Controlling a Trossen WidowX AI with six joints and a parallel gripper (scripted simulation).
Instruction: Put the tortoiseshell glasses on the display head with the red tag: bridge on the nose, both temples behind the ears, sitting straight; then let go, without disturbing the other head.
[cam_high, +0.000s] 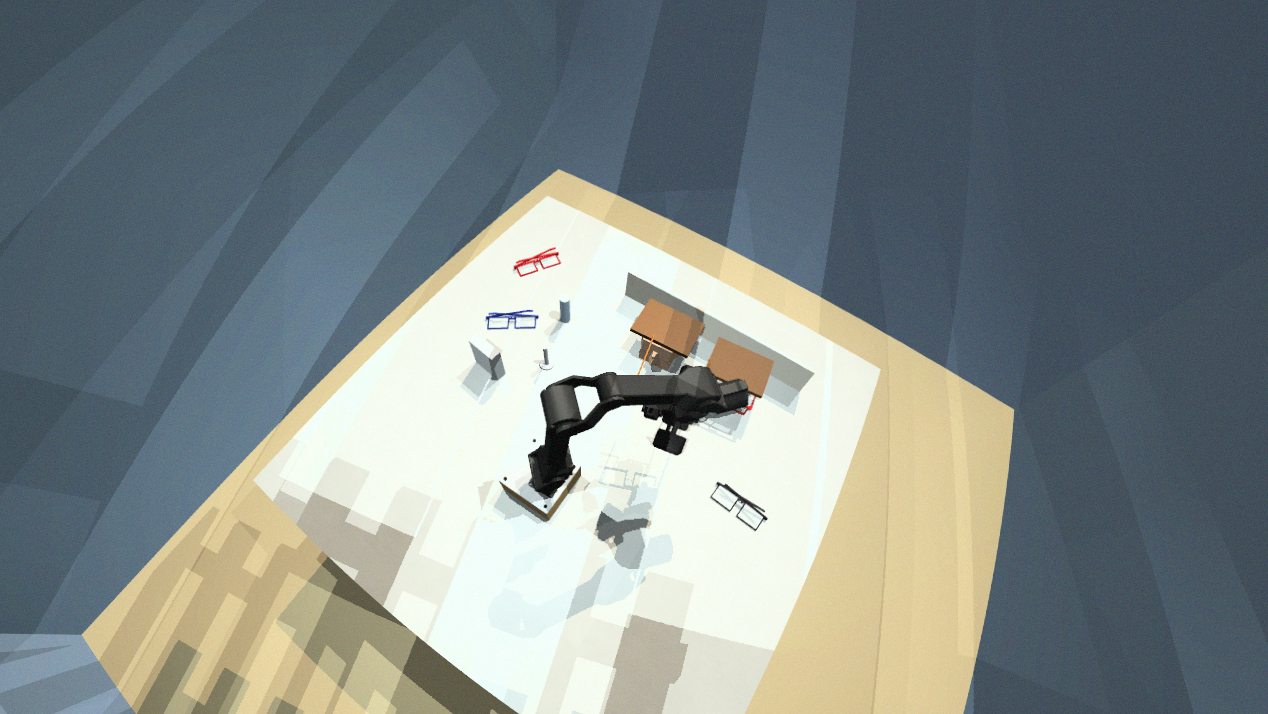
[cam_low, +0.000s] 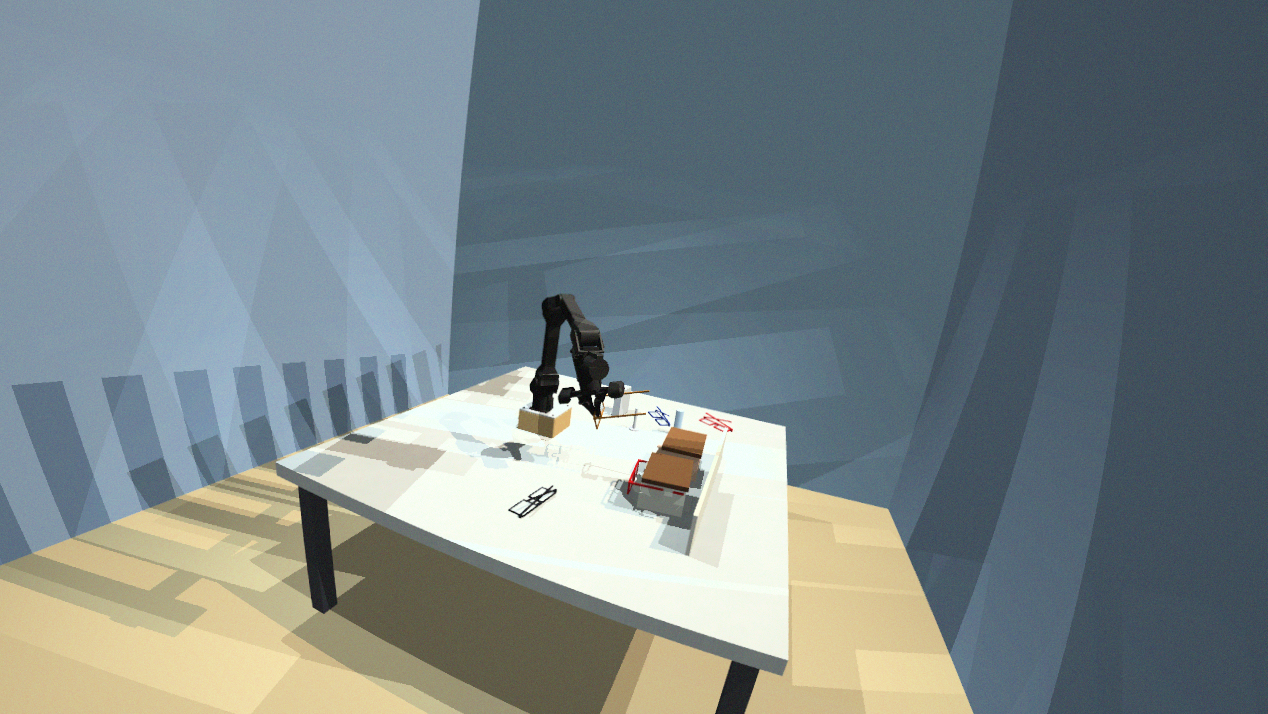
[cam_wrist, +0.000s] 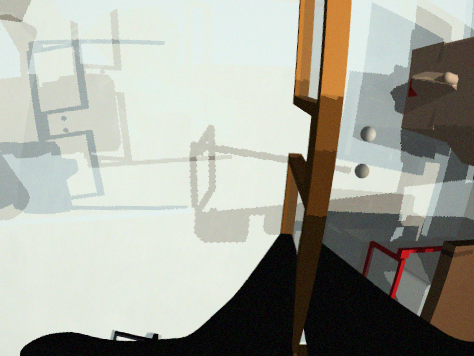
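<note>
from where i stand, the tortoiseshell glasses (cam_high: 645, 354) (cam_low: 622, 415) (cam_wrist: 331, 75) are up above the white tabletop (cam_high: 798, 461) (cam_low: 443, 514) (cam_wrist: 150, 280), with the black gripper (cam_high: 652, 411) (cam_low: 597, 414) (cam_wrist: 293, 246) clenched on them. the wrist view has them nearly edge-on, a warm amber orange that breaks into dark brown bands, deepest down by the black fingers. their rims are slim and squared off, and the two long, thin temples are open, running out roughly side by side toward the display heads. the lower part of the front is lost behind the fingers.

they are on neither head. the brown display head (cam_high: 658, 356) (cam_wrist: 432, 112), under a flat brown slab, has a pale nose with a small dark red patch just beside it; i can't tell whether that patch is the tag. next to it, the second brown-topped display head (cam_high: 740, 365) (cam_low: 668, 470) (cam_wrist: 452, 295) has bright red glasses (cam_high: 750, 406) (cam_low: 632, 477) (cam_wrist: 399, 272) on its front.

black-framed glasses (cam_high: 739, 502) (cam_low: 533, 501) (cam_wrist: 131, 337) lie folded on the tabletop, well apart from the heads, as do blue-framed glasses (cam_high: 511, 318) (cam_low: 658, 416) and a folded red pair (cam_high: 537, 259) (cam_low: 715, 422).
</note>
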